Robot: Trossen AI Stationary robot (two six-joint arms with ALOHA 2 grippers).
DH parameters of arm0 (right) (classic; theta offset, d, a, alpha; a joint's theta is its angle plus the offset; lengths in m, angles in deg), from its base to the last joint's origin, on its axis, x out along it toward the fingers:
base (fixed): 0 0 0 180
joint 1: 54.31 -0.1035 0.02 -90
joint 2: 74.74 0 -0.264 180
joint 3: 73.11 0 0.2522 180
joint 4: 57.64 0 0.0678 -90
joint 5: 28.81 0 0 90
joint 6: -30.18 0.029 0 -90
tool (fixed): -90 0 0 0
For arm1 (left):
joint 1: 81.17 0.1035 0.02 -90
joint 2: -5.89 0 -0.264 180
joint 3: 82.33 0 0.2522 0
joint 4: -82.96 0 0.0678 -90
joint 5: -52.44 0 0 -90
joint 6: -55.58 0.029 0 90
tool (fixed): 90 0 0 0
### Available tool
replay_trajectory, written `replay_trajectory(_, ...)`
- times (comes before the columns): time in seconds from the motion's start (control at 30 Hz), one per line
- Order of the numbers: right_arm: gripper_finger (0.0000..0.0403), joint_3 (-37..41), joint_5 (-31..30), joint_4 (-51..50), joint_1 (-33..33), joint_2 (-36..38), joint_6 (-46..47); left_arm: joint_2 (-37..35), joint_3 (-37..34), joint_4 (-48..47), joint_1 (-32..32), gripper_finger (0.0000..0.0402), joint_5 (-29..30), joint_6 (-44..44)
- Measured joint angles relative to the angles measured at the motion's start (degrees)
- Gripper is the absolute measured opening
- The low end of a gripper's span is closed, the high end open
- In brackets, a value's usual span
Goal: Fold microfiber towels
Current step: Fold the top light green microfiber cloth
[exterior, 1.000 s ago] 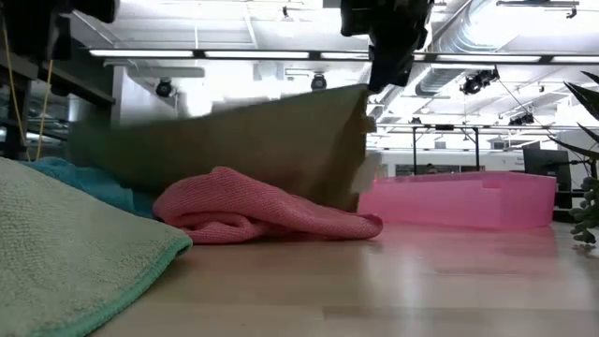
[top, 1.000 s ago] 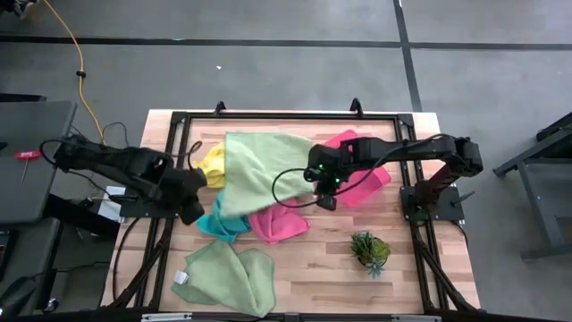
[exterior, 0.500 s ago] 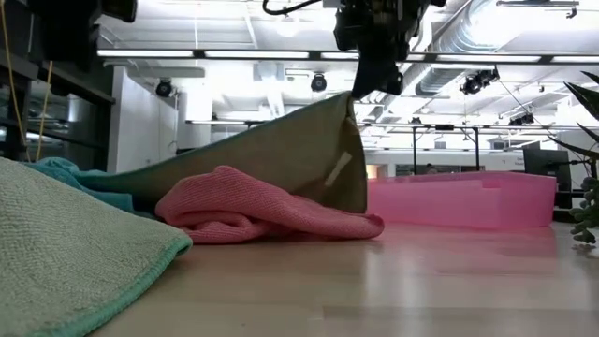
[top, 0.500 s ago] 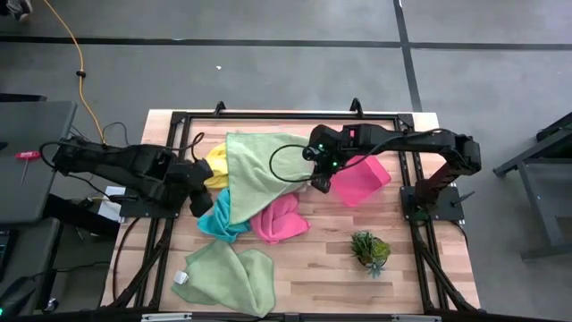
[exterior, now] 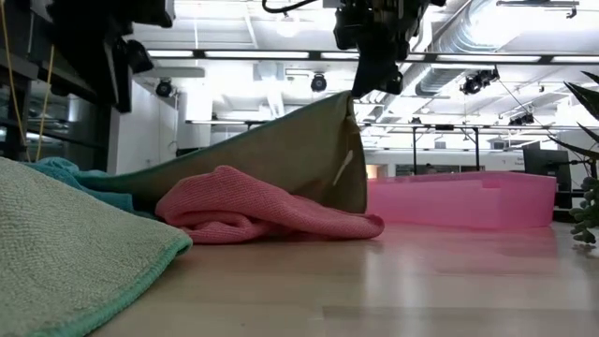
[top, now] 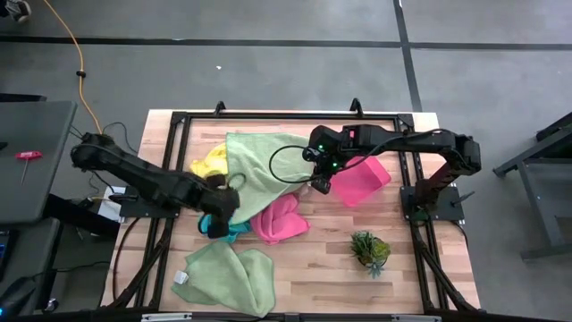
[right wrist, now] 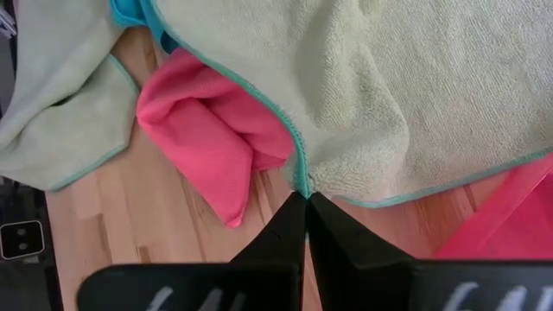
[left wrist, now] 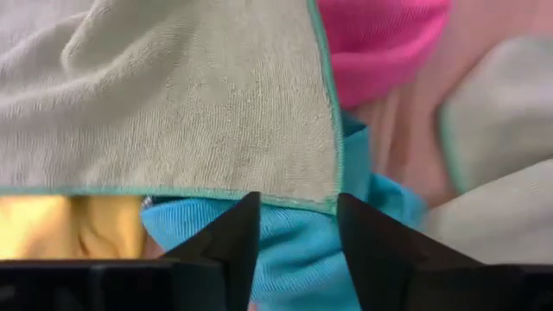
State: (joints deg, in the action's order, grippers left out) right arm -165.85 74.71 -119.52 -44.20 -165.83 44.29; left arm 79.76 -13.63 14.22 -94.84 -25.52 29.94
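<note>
The right gripper [top: 320, 185] has its jaws pressed together on a corner of the pale green towel [top: 259, 170], holding that corner up above the bench [top: 313, 268] (the rest slopes down over the other cloths). Under it lie the yellow towel [top: 210, 161], the teal towel [top: 223, 228] and the pink towel [top: 281, 219]. The left gripper [top: 217, 225] hovers above the teal towel with its jaws spread, just at the green towel's edge. A second green towel [top: 228, 273] lies near the front edge, apart from the pile.
</note>
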Motion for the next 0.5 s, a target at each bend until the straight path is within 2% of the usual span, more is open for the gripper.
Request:
replay_trajectory(0.2,0.0,0.0,-0.02,0.85,0.0,0.0,0.0,5.82,-0.53,3.66,-4.49,0.0177,6.73,1.43)
replay_trajectory(0.5,0.0,0.0,-0.03,0.77,0.0,0.0,0.0,5.85,-8.52,11.07,-10.67,0.0176,8.87,-6.97)
